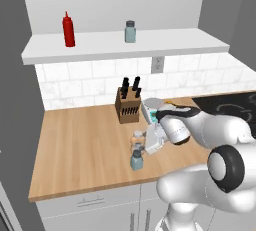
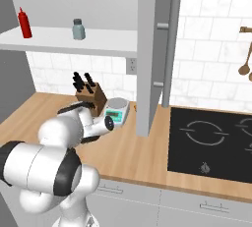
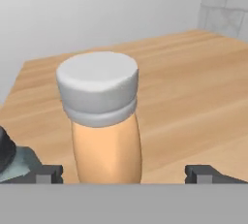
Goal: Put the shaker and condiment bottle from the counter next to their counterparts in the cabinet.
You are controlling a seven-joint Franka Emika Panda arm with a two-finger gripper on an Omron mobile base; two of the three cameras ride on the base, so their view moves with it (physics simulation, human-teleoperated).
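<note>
1. Tool (image 3: 124, 173) spread wide at the bottom of the hand view; you have the condiment bottle (image 3: 104, 121) standing between its tips, not yet pinched, lined up for a side grasp.
2. The shaker (image 1: 136, 160) stands just beside that bottle, centre of the left base view, on the counter (image 1: 80, 145).
3. Upper left, the cabinet (image 1: 125, 50) shelf holds the red squeeze bottle (image 1: 68, 30) and the pale shaker (image 1: 130, 32), with bare shelf beside each.

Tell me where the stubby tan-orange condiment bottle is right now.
The stubby tan-orange condiment bottle stands upright on the light-wood counter, between the open gripper tips, just behind the small blue-grey shaker.
</note>
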